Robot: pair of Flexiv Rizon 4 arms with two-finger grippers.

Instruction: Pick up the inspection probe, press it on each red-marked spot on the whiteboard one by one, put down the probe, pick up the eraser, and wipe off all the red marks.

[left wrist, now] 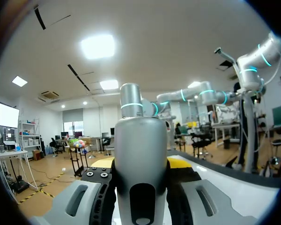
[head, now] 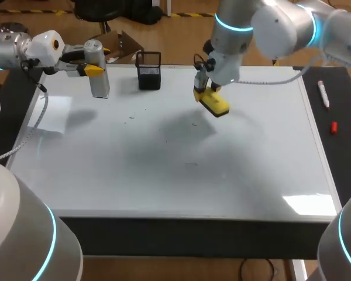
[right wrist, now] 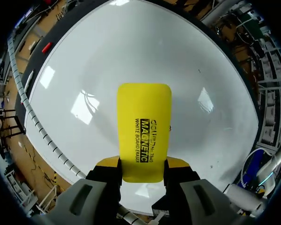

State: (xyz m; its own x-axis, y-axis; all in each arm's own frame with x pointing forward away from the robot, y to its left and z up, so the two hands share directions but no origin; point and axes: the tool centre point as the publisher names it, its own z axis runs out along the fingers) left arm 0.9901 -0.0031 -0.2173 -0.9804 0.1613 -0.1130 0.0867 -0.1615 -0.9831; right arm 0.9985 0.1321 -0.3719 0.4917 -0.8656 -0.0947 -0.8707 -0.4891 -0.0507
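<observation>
**A:** The right gripper, what does it have?

**B:** The yellow eraser, pinched at one short end between both yellow tips, so the long body sticks out ahead of the fingers. From the head view it hangs tilted over the whiteboard, near the far edge and about the middle. Its low corner is clear of the board.

**A:** Why grip it at the end?

**B:** My guess is that it leaves the wiping face free to sweep and keeps the fingers off the surface.

**A:** And the left gripper?

**B:** Clamped on the inspection probe, a grey cylinder held upright at the board's far left corner, near the black holder. The wrist view shows a finger on either side of its body. Out there it is clear of the eraser's path, which I take to be the reason.

**A:** The task wants the probe put down.

**B:** It is not released. Its base is well above the board.

**A:** Any red marks left?

**B:** None that I can see, only a few faint dark specks near the middle, so the wiping looks done or nearly so. A marker and a red cap lie on the dark mat at the right, off the board
</observation>
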